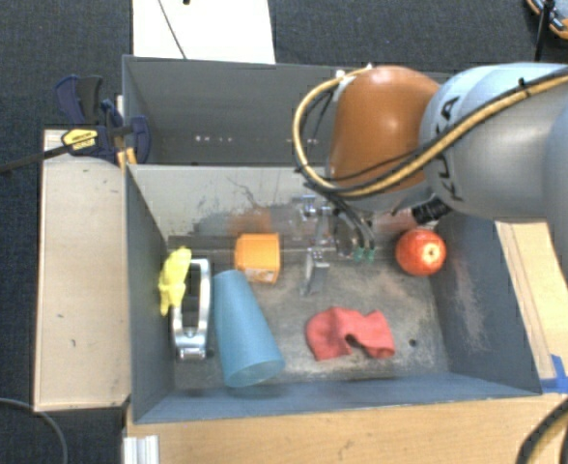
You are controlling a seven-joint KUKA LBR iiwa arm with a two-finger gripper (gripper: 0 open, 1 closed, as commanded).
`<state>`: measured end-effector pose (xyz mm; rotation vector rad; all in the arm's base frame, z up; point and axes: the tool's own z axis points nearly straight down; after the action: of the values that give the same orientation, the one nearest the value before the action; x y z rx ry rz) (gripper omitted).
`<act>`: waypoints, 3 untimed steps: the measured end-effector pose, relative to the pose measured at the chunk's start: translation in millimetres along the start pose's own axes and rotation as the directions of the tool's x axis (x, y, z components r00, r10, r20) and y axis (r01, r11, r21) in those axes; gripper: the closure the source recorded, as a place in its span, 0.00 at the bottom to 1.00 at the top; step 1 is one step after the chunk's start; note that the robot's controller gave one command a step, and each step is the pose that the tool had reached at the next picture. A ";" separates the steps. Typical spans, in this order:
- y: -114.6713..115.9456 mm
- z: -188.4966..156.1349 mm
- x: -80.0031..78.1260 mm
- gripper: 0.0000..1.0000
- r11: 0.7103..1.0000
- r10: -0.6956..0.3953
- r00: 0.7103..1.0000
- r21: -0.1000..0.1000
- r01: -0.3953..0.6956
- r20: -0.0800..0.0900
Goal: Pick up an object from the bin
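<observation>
As far as I see, nothing is lifted yet. My end effector (317, 264) hangs low in the middle of the bin (149, 259), just beside the orange block (257, 256) toward the back wall. I cannot tell if it is open or closed. The letters on my arm (516, 133) read KUKA.

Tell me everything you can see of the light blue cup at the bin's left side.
The light blue cup looks like smooth matte plastic, plainly tapered, with no handle. It lies on its side on the floor of the bin, narrow end toward the orange block, wide end near the front wall. Its left flank runs along a silver metal piece; I cannot tell whether they touch.
</observation>
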<state>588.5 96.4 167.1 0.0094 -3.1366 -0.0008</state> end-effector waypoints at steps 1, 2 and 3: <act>-0.5 -4.9 -1.7 0.00 1.000 0.002 1.000 -0.001 -0.002 0.008; -35.8 40.7 14.7 0.00 0.999 -0.039 0.999 -0.001 0.039 0.011; -45.1 64.6 56.1 0.00 1.000 -0.011 1.000 0.001 0.011 0.005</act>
<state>532.3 51.0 102.8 0.0272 -3.1418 0.0004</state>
